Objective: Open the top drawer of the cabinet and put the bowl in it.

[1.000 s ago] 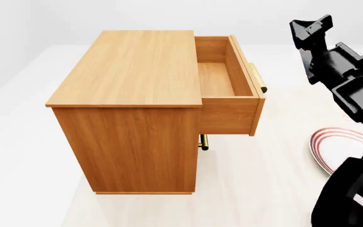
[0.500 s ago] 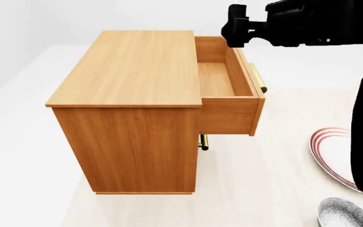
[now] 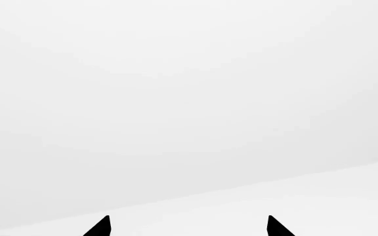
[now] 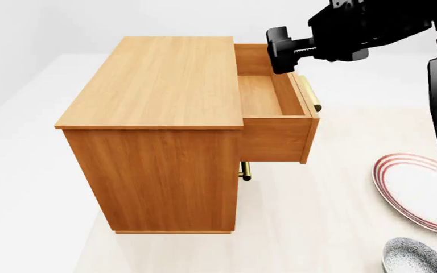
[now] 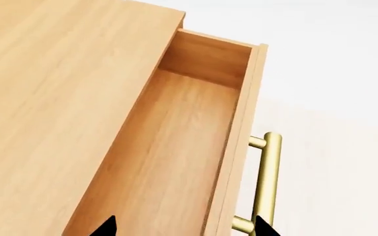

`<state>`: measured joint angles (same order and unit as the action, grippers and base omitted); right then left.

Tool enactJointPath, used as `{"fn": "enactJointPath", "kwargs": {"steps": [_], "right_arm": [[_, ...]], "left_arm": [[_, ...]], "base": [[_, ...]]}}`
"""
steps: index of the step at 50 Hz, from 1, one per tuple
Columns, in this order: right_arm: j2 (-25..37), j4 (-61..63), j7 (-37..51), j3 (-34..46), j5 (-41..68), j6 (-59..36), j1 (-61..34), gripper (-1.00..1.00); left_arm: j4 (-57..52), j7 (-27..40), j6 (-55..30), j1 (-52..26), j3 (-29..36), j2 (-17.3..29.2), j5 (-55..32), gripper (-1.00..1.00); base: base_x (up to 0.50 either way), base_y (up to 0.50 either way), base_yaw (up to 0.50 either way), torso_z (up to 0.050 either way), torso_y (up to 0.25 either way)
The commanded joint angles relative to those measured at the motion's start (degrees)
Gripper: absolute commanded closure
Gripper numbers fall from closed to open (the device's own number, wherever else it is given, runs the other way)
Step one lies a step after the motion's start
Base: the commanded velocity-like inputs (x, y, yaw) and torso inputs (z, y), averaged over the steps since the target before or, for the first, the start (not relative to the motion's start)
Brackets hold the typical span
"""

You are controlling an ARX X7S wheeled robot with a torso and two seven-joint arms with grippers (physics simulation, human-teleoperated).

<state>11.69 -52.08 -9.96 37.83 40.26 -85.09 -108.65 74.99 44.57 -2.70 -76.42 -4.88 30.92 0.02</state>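
Head view shows the top drawer [image 4: 268, 96] of the cabinet [image 4: 157, 142] pulled out and empty, with the right claw [image 4: 281, 50] hovering over its far end, holding nothing; its jaws look parted in the right wrist view, though only the tips show. The left claw [image 3: 187, 227] is open, facing blank space. The bowl [image 4: 416, 257] rests at the surface's near right corner beside the plate [image 4: 423, 190]. It's probably stiff, glazed, breakable ceramic, so pinch the rim
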Motion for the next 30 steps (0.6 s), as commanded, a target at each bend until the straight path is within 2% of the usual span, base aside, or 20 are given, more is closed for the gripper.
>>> {"fn": "enactJointPath", "kwargs": {"steps": [1, 7, 16, 30], "right_arm": [[-2.8, -6.3, -3.1, 4.1, -0.6, 3.7, 0.2, -1.0], [-4.1, -10.1, -5.9, 5.5, -1.4, 6.9, 1.7, -1.0], [-8.4, -22.3, -12.7, 10.2, -6.1, 15.5, 2.2, -1.0], [-8.4, -22.7, -12.6, 9.3, -16.2, 16.7, 2.9, -1.0]], "left_arm": [[0.0, 0.5, 0.5, 0.1, -0.2, -0.1, -0.1, -1.0], [0.0, 0.3, 2.2, 0.5, -0.6, -0.1, -0.1, -1.0], [0.0, -0.2, 3.0, 1.1, -1.1, 0.0, -0.2, -1.0], [0.0, -0.4, 3.3, 1.2, -1.5, 0.0, -0.1, -1.0]], "base": [[0.0, 0.0, 0.0, 0.0, 0.0], [0.0, 0.0, 0.0, 0.0, 0.0], [0.0, 0.0, 0.0, 0.0, 0.0], [0.0, 0.0, 0.0, 0.0, 0.0]]}}
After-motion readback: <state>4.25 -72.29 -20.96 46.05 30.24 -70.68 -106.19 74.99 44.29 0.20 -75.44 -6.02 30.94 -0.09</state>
